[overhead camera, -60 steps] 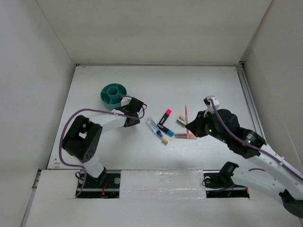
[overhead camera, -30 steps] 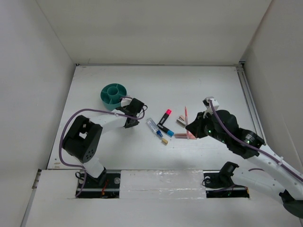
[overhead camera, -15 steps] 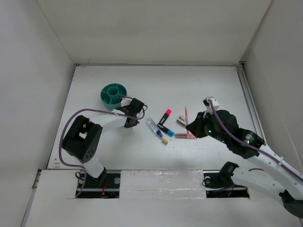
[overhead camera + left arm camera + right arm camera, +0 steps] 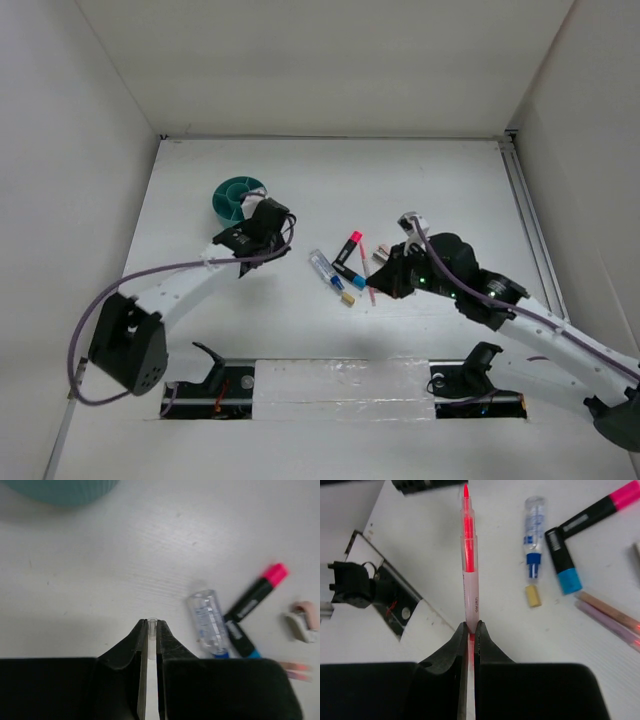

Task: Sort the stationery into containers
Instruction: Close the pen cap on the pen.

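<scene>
Top view: white tabletop (image 4: 420, 180) walled on 3 sides, with bare room at the back and right; the left arm reaches forward, left tool (image 4: 262, 218) just beside the teal organiser cup (image 4: 235, 195); the right arm bends low, right tool (image 4: 383, 272) beside the scattered pens.

Left wrist view: tool pinched together on a thin clear tube (image 4: 152, 628); clear-barrelled pen (image 4: 207, 621) and pink-capped marker (image 4: 256, 592) lie ahead to the right.

Right wrist view: tool clamped on a pink-red pen (image 4: 469, 565); blue-capped marker (image 4: 563, 566) and tan block (image 4: 533, 595) lie to its right.
</scene>
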`<state>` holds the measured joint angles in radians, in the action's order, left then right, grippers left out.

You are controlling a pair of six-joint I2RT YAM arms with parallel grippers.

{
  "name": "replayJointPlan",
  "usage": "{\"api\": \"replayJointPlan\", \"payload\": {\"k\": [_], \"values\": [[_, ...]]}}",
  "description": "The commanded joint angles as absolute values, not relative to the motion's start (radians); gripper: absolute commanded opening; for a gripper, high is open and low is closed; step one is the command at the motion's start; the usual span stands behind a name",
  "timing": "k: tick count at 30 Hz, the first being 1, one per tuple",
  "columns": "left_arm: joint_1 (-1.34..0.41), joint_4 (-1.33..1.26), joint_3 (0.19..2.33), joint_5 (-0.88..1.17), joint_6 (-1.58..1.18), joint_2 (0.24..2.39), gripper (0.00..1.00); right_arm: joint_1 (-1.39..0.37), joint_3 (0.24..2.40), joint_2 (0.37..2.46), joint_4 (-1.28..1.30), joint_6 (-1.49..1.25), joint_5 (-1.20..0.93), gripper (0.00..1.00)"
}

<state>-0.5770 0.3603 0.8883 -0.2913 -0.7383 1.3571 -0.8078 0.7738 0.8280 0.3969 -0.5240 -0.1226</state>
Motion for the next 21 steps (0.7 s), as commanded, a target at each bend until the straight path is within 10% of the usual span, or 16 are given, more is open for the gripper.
{"api": "replayJointPlan", "payload": {"k": [1,21], "values": [[-0.581,0.354,0.969,-0.296,-0.695,1.218,0.0,-0.822,0.716,0.908,0.134,-0.575,-0.313,0.0],[-0.581,0.011,0.804,-0.055,-0.617,0.721,0.0,-0.977,0.687,1.262,-0.601,-0.813,-0.43,0.0]]}}
